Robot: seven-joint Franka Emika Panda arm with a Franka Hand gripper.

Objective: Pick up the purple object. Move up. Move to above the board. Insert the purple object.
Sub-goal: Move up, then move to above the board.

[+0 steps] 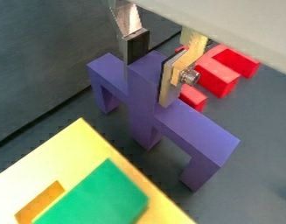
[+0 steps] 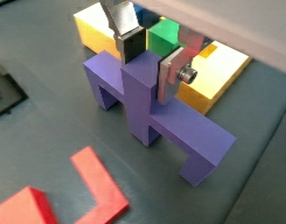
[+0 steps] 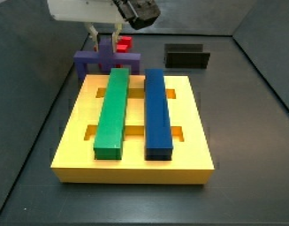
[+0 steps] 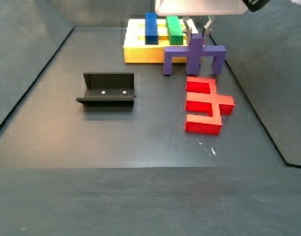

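Note:
The purple object (image 1: 156, 114) stands upright on the dark floor just beside the yellow board (image 1: 40, 175). It shows in both wrist views (image 2: 145, 109) and both side views (image 3: 94, 60) (image 4: 196, 57). My gripper (image 1: 155, 68) (image 2: 152, 66) reaches down over it, and the two pads press the sides of its central stem. In the side views the gripper (image 3: 108, 42) (image 4: 200, 35) sits right on top of the block. The board (image 3: 134, 172) (image 4: 140, 51) carries a green bar (image 3: 113, 110) and a blue bar (image 3: 158, 110) in its slots.
A red block lies on the floor on the side of the purple object away from the board; it also shows in both wrist views (image 1: 226, 70) (image 2: 104, 188). The fixture (image 4: 107, 90) (image 3: 188, 56) stands apart on the floor. Dark walls enclose the floor.

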